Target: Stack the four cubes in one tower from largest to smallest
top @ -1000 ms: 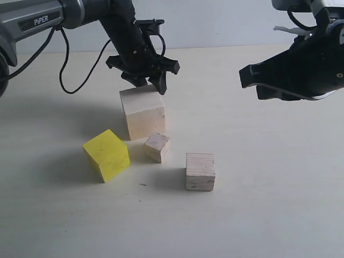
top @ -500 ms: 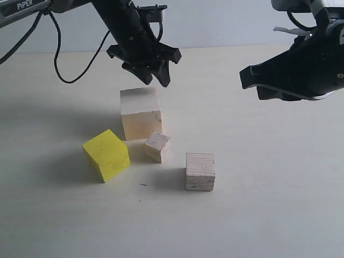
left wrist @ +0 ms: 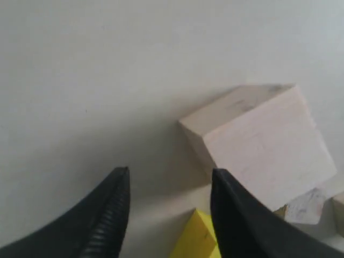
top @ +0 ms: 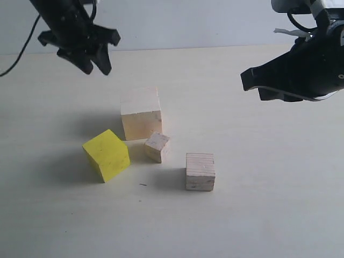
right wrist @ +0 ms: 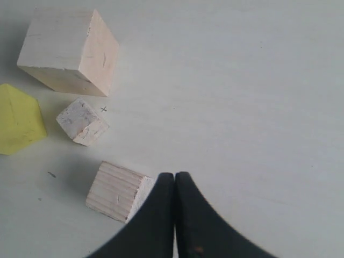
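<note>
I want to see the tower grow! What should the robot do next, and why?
Probably bring the open left gripper down over the yellow cube: the largest cube has nothing on it yet, and yellow is next in size.

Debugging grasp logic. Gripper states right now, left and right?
Left gripper: open, holding nothing.
Right gripper: shut, holding nothing.

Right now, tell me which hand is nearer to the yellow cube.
Left. The left hand hangs open in the air beyond the yellow cube; the right hand, shut, hangs much farther away, off to the cube's right in the exterior view.
</note>
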Controlling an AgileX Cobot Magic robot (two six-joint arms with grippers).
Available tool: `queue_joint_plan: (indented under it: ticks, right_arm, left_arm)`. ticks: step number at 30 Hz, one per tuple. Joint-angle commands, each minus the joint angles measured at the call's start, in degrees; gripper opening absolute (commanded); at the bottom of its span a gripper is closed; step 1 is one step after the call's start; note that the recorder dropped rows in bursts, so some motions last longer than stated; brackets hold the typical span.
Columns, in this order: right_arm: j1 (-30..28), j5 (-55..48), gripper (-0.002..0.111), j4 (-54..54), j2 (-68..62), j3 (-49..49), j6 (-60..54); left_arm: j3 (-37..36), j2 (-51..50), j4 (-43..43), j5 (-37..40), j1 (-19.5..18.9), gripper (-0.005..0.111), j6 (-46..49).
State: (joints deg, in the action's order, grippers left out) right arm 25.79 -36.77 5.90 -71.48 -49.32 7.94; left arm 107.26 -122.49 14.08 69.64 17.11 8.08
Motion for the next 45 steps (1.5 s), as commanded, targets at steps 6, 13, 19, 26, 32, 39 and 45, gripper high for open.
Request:
queue_joint_plan:
  ticks: [6, 13, 19, 26, 32, 39, 45]
  right_arm:
    - [0.13, 1.42, 0.0, -0.5, -0.12, -0.3, -0.43]
    - [0.13, 0.92, 0.0, -0.28, -0.12, -0.3, -0.43]
    - [0.13, 0.19, 0.0, -0.28, -0.12, -0.3, -0.43]
    - [0.13, 0.19, 0.0, -0.28, -0.12, -0.3, -0.43]
    - [0.13, 0.31, 0.0, -0.28, -0.12, -0.3, -0.43]
    - [0.13, 0.05, 0.0, -0.28, -0.12, -0.3, -0.43]
    - [0.13, 0.05, 0.0, -0.28, -0.12, -0.3, -0.43]
  left_arm:
    - [-16.15, 0.81, 4.48, -10.04, 0.21, 0.047, 3.47]
    - [-16.67, -0.31, 6.9, -14.47, 0.82, 0.047, 3.72]
    - [-16.67, -0.52, 8.54, -15.8, 0.82, 0.047, 5.04]
    - [-16.67, -0.99, 11.1, -15.44, 2.18, 0.047, 6.45]
    - [-16.67, -0.99, 10.51, -17.49, 3.59, 0.047, 6.45]
    - [-16.67, -0.99, 10.41, -19.65, 3.48, 0.047, 6.45]
    - [-16.67, -0.99, 10.29, -20.29, 3.48, 0.047, 6.34]
